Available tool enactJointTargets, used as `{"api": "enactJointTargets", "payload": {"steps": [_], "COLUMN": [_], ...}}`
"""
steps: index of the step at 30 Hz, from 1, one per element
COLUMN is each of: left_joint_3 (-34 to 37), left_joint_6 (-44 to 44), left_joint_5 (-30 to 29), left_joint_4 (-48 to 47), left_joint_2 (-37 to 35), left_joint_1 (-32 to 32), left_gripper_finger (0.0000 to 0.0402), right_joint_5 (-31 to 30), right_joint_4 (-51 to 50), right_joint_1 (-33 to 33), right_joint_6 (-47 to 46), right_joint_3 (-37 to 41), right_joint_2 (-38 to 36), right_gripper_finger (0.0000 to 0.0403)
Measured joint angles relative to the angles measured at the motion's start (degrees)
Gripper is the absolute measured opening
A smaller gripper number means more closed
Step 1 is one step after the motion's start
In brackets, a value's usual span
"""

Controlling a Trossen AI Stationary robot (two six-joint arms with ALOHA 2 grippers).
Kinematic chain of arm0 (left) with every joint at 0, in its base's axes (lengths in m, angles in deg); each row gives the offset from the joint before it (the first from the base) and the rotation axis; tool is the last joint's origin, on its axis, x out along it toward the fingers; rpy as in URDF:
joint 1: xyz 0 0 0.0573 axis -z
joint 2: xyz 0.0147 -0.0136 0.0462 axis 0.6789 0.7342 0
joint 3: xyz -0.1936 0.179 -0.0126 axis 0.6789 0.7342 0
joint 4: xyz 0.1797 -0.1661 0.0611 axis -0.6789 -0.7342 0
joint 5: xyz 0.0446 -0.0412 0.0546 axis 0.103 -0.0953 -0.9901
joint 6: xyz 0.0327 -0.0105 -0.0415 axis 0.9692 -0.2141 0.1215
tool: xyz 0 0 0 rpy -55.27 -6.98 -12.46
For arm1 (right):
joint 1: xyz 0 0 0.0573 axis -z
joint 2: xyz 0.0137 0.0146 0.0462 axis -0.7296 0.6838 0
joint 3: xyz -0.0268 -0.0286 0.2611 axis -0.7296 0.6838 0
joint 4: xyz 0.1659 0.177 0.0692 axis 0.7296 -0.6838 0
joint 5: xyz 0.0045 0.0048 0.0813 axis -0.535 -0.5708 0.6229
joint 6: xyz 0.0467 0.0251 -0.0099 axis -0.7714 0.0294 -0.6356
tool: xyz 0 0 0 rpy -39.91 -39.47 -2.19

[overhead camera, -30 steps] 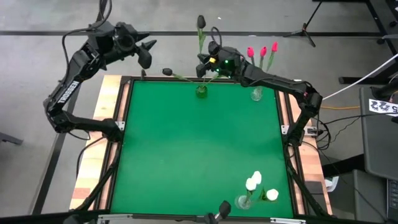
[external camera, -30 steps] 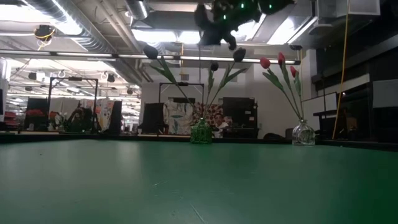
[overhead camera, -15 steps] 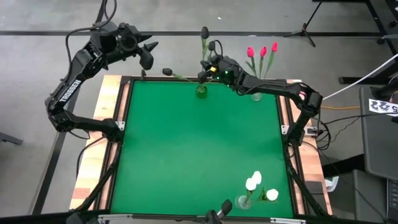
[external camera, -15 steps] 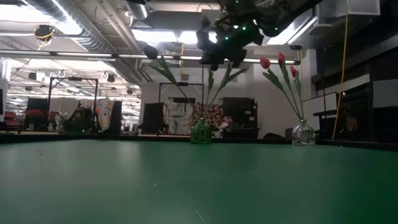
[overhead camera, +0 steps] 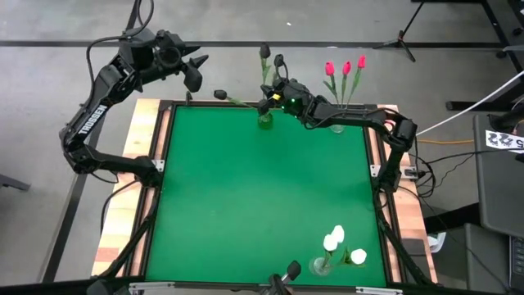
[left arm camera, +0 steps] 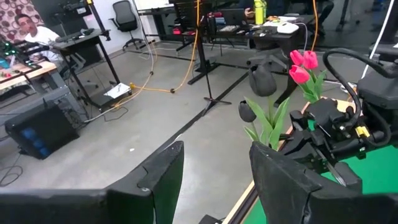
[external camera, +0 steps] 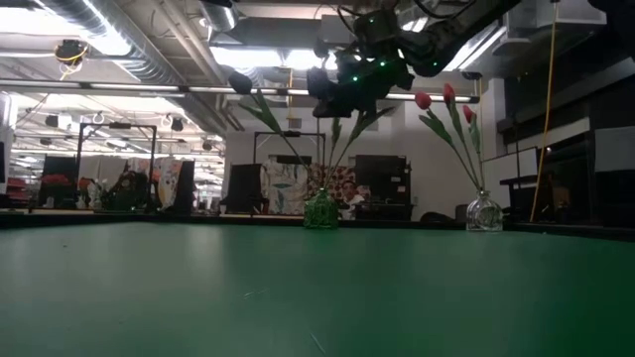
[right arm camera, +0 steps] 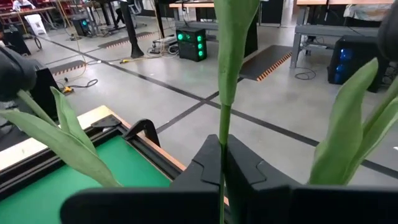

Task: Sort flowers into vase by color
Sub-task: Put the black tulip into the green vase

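Note:
My right gripper (overhead camera: 273, 96) hovers just above the green vase (overhead camera: 264, 120) at the table's far edge, shut on a black tulip (overhead camera: 264, 52). That vase (external camera: 320, 210) stands with other black tulips (external camera: 240, 82) leaning out of it by their stems. Three red tulips (overhead camera: 345, 66) stand in a clear vase (overhead camera: 337, 125) to its right. White tulips (overhead camera: 336, 238) sit in a vase (overhead camera: 321, 265) at the near right. My left gripper (overhead camera: 193, 70) waits open, raised past the far left corner. My right gripper pinches the black tulip's thin green stem (right arm camera: 222, 163) between its two shut fingers, below the leaves. The stem stands upright and crosses the fingers, with the head (overhead camera: 264, 52) above them. Its lower end points down at the green vase; the gripper hides whether it is inside.
The green mat (overhead camera: 262, 197) lies between the vases. A raised black frame (overhead camera: 160, 156) borders it. The clear vase (external camera: 483, 211) stands under my right forearm (overhead camera: 360, 117). Beyond the far edge there is floor, desks and a seated person (left arm camera: 28, 28).
My right gripper has come down toward the green vase and a little toward the near edge, staying shut on the stem. The black tulip has sunk with it, upright, its head now lower and nearer the other black heads.

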Motion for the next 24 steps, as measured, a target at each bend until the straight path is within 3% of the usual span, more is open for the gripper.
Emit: {"api": "enactJointTargets", "payload": {"steps": [24], "left_joint_3": [0.0], "left_joint_6": [0.81], "left_joint_5": [-0.22], "left_joint_4": [0.0], "left_joint_2": [0.0], "left_joint_1": [0.02], "left_gripper_finger": [0.0182], "right_joint_5": [-0.62], "right_joint_4": [-5.06], "right_joint_1": [-0.03], "right_joint_6": [1.33], "right_joint_3": [0.53], "right_joint_2": [-0.02], "right_gripper_finger": [0.0001]}}
